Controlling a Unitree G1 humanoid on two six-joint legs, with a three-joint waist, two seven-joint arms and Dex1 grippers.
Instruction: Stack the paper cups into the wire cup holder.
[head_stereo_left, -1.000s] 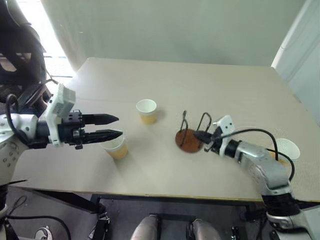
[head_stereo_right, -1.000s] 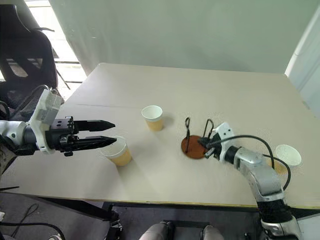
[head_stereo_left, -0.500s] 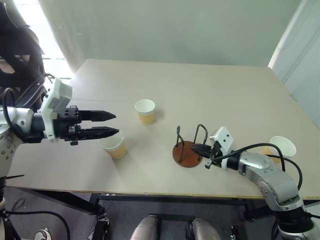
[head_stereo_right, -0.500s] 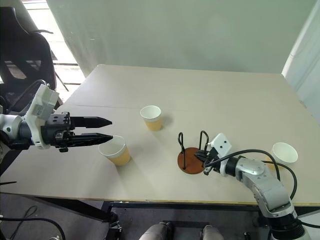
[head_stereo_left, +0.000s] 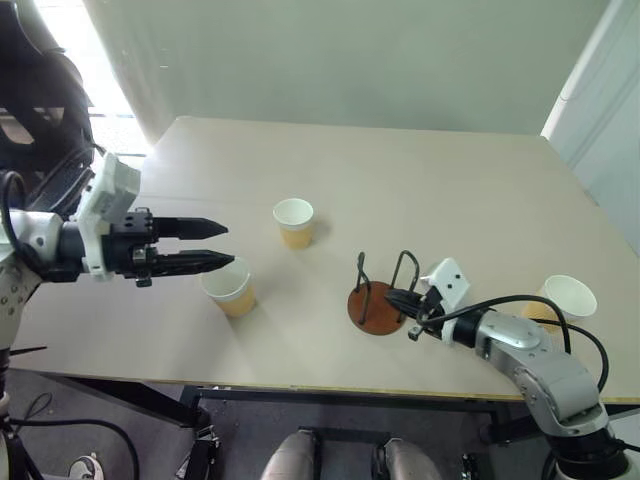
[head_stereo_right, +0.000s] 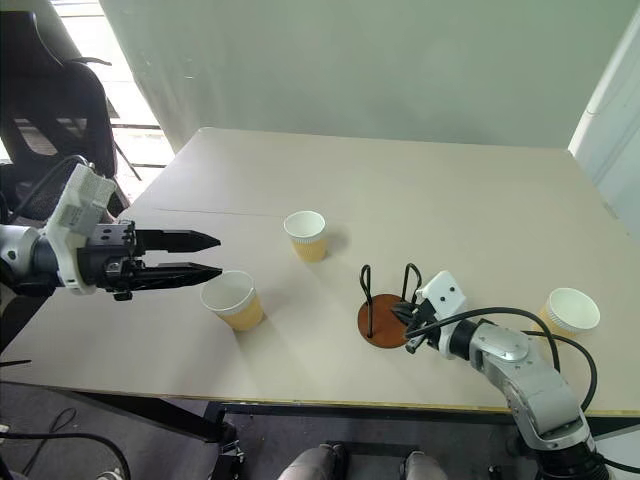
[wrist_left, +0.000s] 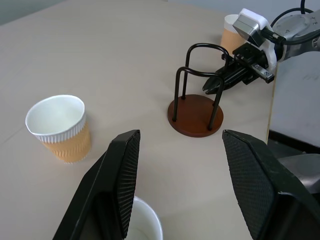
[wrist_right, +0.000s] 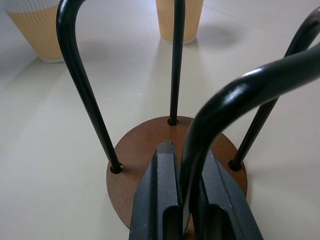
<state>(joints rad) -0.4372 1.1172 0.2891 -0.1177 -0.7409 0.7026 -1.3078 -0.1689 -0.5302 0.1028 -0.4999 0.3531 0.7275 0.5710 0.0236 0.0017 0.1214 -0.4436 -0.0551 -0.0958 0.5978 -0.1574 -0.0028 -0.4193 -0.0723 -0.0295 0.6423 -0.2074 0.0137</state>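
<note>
The wire cup holder (head_stereo_left: 376, 307), a brown disc with two black wire loops, stands upright near the table's front edge. My right gripper (head_stereo_left: 397, 298) is shut on the holder's near loop, and its fingers (wrist_right: 162, 185) clamp one wire leg just above the base (wrist_right: 145, 155). Three tan paper cups stand upright on the table. One cup (head_stereo_left: 293, 221) is mid-table, one (head_stereo_left: 229, 288) is front left, and one (head_stereo_left: 561, 300) is at the far right beside my right forearm. My left gripper (head_stereo_left: 228, 244) is open and empty, held level above the front-left cup.
The beige table (head_stereo_left: 400, 180) has open room behind the cups and the holder. Its front edge runs just below the holder. A black chair (head_stereo_right: 50, 90) stands off the table's left side, and a pale wall lies behind.
My right gripper has pulled the holder a little toward the table's front edge, still upright. The left gripper and the cups have stayed where they were.
</note>
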